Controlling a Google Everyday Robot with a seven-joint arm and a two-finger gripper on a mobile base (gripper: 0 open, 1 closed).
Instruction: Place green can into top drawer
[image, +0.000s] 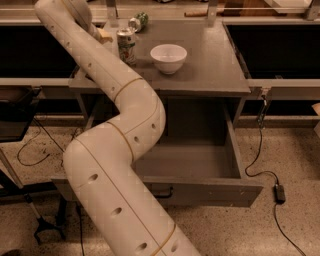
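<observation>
The green can (138, 21) lies on its side at the back of the grey table top (215, 65), close to the rear rail. The top drawer (200, 162) under the table is pulled open and empty, with its front panel (215, 192) and dark handle (161, 192) toward me. My white arm rises from the bottom of the view to the upper left. The gripper (102, 34) is at the table's back left, mostly hidden behind the wrist, left of the green can and apart from it.
An upright can with a white, green and red label (126, 45) stands just right of the arm. A white bowl (168, 57) sits beside it. Cables (260, 150) and a power brick (279, 192) lie on the floor to the right. A dark stand (20, 125) is at the left.
</observation>
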